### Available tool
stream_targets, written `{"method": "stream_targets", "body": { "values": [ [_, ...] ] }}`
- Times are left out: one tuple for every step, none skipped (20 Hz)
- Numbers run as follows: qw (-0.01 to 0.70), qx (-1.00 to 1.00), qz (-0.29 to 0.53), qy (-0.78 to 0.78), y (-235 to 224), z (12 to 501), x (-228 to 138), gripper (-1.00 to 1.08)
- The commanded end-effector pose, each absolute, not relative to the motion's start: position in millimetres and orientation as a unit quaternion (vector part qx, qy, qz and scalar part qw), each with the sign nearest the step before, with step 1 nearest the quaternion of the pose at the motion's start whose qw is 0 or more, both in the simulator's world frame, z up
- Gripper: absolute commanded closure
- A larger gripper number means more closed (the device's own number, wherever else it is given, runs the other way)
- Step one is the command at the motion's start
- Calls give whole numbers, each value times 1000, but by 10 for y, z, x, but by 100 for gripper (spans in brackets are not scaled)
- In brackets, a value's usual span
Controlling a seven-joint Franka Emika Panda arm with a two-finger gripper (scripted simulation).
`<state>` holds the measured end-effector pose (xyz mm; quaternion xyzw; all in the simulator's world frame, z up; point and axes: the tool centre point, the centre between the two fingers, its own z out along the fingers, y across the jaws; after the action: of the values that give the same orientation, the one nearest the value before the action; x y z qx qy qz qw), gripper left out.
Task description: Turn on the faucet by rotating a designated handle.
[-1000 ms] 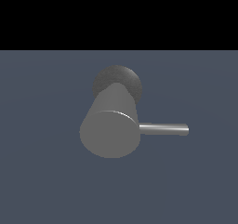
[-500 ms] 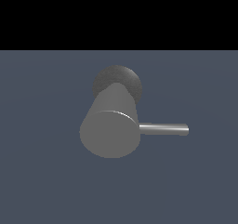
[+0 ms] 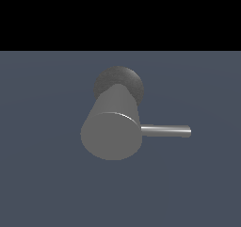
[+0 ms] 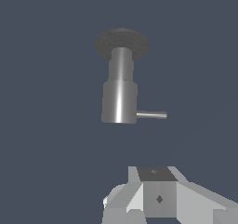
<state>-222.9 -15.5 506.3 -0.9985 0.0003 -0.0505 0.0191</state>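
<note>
Open room round handle [image 3: 165, 131] — only faucet [image 3: 113, 127] beside.

Faucet [image 3: 112, 127] sits ahead of my pincer [image 4: 155, 195], well apart, nothing touching it. Matte grey thick cylinder, flat round end face turned toward the exterior camera, thin bright highlight along that face's upper rim. Wrist view [image 4: 119, 97] shows the body stepped: a wider lower section, a narrower neck above it, then a darker rounded base at the end farthest from my pincer. Handle [image 3: 165, 131] is a thin, straight, shiny grey rod sticking out sideways from the thick section near the end face, pointing to the exterior view's right, roughly level. In the wrist view the rod [image 4: 151, 115] is short and slim, free on all sides.
</note>
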Motion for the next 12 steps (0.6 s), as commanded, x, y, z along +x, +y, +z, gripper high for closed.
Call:
{"method": "stream_targets", "body": {
  "values": [
    [32, -998, -57, 1, -167, 5082, -2228, 108],
    [38, -997, -61, 0, -172, 5091, -2231, 108],
    [46, -997, -64, 1, -180, 5103, -2231, 108],
    [55, -996, -69, 1, -189, 5116, -2229, 108],
    [65, -995, -74, 2, -200, 5131, -2227, 108],
    [75, -994, -79, 2, -212, 5148, -2227, 108],
    [87, -993, -85, 3, -225, 5166, -2226, 108],
    [99, -991, -92, 3, -240, 5187, -2225, 108],
    [112, -989, -99, 4, -257, 5209, -2224, 108],
    [127, -986, -107, 5, -276, 5233, -2223, 108],
    [142, -983, -115, 6, -298, 5260, -2222, 108],
    [158, -980, -124, 7, -322, 5288, -2221, 108]
  ]
}}
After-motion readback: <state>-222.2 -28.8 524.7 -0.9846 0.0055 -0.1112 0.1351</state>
